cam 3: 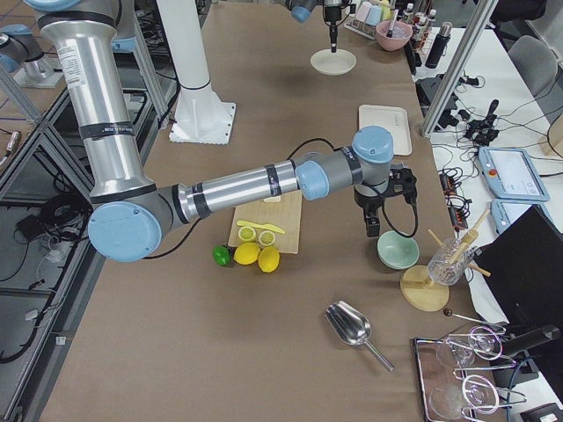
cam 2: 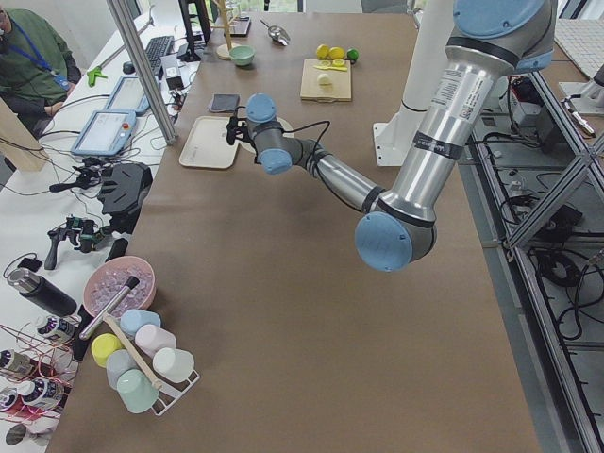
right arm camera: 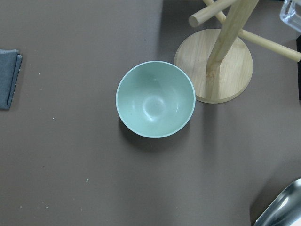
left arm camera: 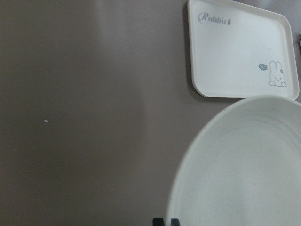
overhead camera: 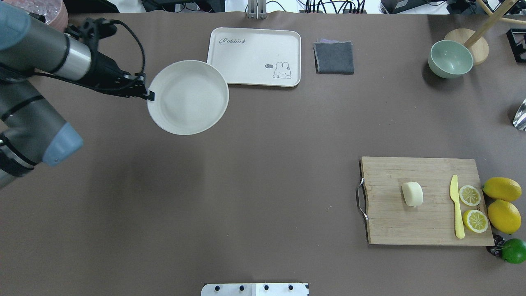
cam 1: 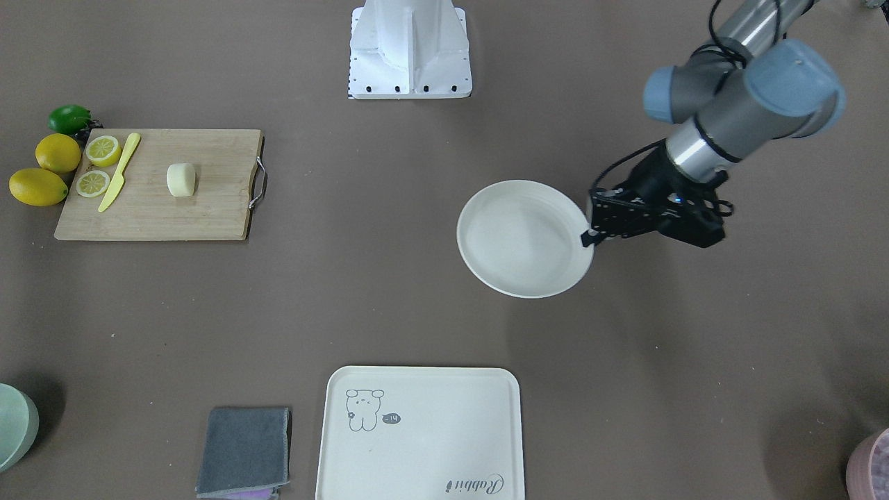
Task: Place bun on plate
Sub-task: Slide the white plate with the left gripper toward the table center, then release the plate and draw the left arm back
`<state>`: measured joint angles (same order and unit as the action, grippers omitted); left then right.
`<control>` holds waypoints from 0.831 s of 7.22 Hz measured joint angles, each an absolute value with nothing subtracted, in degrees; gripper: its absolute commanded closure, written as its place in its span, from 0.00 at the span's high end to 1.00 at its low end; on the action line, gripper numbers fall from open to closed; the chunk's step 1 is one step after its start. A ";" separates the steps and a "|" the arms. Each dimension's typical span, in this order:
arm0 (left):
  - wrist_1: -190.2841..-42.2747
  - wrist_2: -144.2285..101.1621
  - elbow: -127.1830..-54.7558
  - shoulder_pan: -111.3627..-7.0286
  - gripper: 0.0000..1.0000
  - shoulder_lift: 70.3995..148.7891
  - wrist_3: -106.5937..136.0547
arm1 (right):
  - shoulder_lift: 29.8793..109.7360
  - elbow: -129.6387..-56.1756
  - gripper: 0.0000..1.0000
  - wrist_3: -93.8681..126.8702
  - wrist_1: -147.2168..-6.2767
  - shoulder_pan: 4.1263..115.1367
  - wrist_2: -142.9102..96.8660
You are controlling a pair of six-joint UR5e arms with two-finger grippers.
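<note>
Upper left of the overhead frame, my left end effector [overhead camera: 150,95] is clamped on the rim of the plate [overhead camera: 188,97], at the edge nearest the arm. The plate reads as lifted off the worktop [overhead camera: 263,164]. From overhead and in the left wrist view it covers a corner of the tray [overhead camera: 254,53], while the front view shows the two well apart. I judge the rim grip is there so the dish rides open side up with its floor bare, ready to be carried toward the bun [overhead camera: 412,194].

The bun lies at lower right of that frame on the board [overhead camera: 394,222], between the handle and the knife [overhead camera: 456,205], touching neither and well apart from the plate. It rests on its side. Its longer axis seems to run up and down the overhead frame, roughly parallel to the knife. It is nearly as wide as it is long, though, and I can't tell which end is the flat one.

My right end effector [cam 3: 374,227] hangs over the bowl [right arm camera: 155,99]. Only the right side camera shows it, and it is open.
</note>
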<state>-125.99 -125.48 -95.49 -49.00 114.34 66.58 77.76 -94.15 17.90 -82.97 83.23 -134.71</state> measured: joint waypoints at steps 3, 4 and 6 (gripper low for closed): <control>-126.18 -109.76 -95.33 -34.80 0.00 117.17 75.01 | 77.65 -93.98 1.00 17.93 -82.97 83.02 -134.68; -126.20 -107.56 -94.67 -32.02 0.01 117.34 75.86 | 77.50 -93.92 1.00 17.93 -82.97 82.92 -134.70; -127.28 -104.09 -92.23 -28.31 0.98 117.81 76.39 | 77.19 -93.79 1.00 17.87 -82.97 82.74 -134.73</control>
